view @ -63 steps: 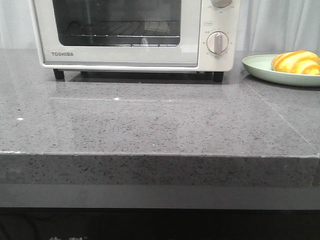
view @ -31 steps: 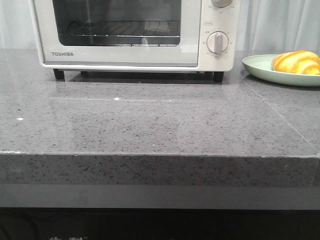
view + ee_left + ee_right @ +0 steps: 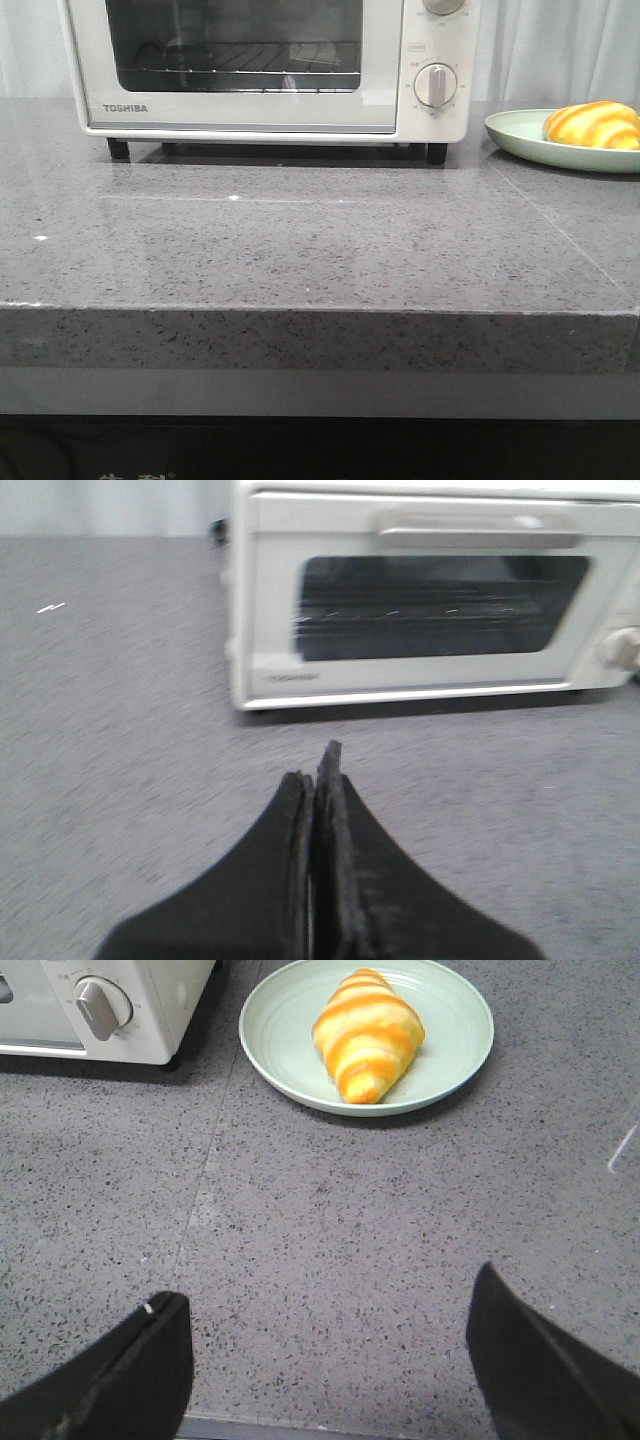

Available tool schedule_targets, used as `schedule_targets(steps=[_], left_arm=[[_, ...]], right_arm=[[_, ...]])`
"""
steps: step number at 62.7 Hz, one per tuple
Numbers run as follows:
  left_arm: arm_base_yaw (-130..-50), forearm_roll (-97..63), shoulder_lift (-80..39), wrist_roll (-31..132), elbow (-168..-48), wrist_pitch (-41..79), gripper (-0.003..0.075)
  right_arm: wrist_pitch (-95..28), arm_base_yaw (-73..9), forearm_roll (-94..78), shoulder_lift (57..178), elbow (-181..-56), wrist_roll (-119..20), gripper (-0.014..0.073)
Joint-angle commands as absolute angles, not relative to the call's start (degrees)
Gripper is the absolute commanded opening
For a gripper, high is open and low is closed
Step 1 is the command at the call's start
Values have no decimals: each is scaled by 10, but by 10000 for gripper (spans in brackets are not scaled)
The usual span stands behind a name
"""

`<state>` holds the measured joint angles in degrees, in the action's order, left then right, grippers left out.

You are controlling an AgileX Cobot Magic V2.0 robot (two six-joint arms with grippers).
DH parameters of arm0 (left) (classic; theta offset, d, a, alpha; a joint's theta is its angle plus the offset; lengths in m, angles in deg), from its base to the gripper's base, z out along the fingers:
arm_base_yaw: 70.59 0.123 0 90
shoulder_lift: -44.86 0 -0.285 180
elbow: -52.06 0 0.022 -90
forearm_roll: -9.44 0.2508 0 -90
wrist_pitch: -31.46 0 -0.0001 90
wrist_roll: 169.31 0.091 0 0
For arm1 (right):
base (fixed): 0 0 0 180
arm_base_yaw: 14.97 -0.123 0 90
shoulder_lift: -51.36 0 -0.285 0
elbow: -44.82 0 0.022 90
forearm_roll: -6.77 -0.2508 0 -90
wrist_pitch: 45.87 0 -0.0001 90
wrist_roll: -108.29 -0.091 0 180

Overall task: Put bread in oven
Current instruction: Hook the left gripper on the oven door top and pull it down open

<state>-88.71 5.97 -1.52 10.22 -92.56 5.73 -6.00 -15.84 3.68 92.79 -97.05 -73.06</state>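
Observation:
The bread (image 3: 592,124) is a glossy yellow croissant roll with orange stripes. It lies on a pale green plate (image 3: 520,136) at the back right of the counter, right of the oven (image 3: 265,65). The oven is cream-white, its glass door closed. The right wrist view shows the bread (image 3: 367,1034) on the plate (image 3: 280,1010) ahead of my right gripper (image 3: 330,1310), which is open and empty above the counter's front edge. The left wrist view shows the oven (image 3: 430,595) ahead of my left gripper (image 3: 315,765), which is shut and empty. Neither gripper shows in the front view.
A grey speckled stone counter (image 3: 320,240) runs to a front edge (image 3: 320,310). The oven's handle (image 3: 475,528) sits along the door's top. A round dial (image 3: 435,85) is on the oven's right panel. A pale curtain (image 3: 560,50) hangs behind.

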Motion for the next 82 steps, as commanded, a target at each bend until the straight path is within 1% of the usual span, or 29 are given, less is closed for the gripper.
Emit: schedule_targets(steps=[1, 10, 17, 40, 51, 61, 75, 82], left_arm=[[-929, 56, -44, 107, -962, 137, -18], [-974, 56, -104, 107, -1005, 175, -18], [-995, 56, -166, 107, -1042, 216, -18], [-1008, 55, -337, 107, -1147, 331, -18], [-1030, 55, -404, 107, -1189, 373, -18], [-1028, 55, -460, 107, -1219, 412, -18], [-1028, 60, -512, 107, -1228, 448, -18], [-1030, 60, -515, 107, -1228, 400, -18]], right_arm=[[-96, -156, 40, 933, -990, -726, 582], [-96, -156, 40, 933, -990, -726, 582], [-96, -156, 40, 933, -990, -726, 582], [-96, -156, 40, 933, -990, -726, 582], [-96, -156, 40, 933, -990, -726, 582], [-96, -156, 40, 933, -990, -726, 582], [-96, -156, 40, 933, -990, -726, 582], [-96, -156, 40, 933, -990, -726, 582]])
